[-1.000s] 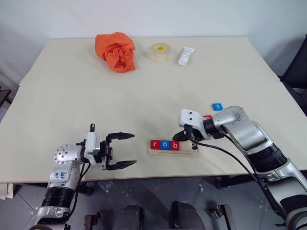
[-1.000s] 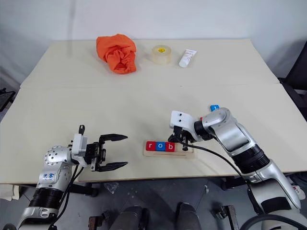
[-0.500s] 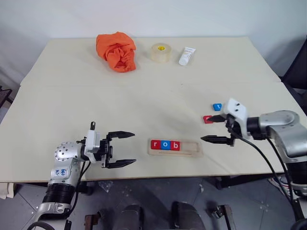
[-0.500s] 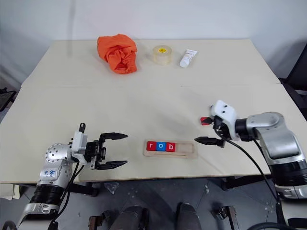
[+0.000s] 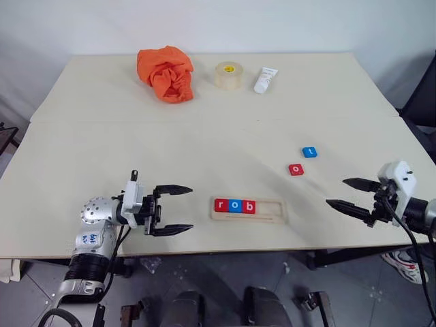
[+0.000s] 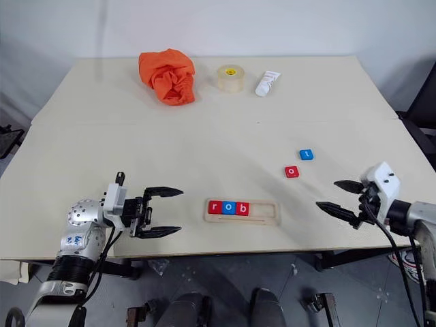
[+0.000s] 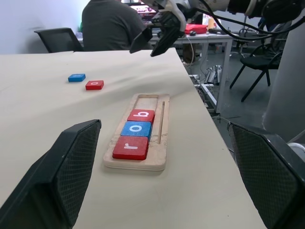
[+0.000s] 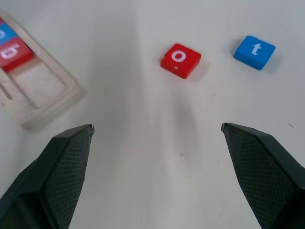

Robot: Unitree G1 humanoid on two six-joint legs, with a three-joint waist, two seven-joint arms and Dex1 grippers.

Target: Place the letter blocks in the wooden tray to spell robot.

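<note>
Right tool [image 5: 349, 195] is hanging released at 3 o'clock of the tray [image 5: 247, 208], which is holding r, o, b, so it should be closing squarely on the red o [image 5: 296, 169] at 2 o'clock, beside the t [image 5: 310, 152], while the left tool [image 5: 176, 209] is waiting released.

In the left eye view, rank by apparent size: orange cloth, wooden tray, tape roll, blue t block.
1. Orange cloth, largest.
2. Wooden tray: long but narrow, and nearer the camera, so its true gap to the cloth is unsure.
3. Tape roll.
4. Blue t block, smallest.
</note>
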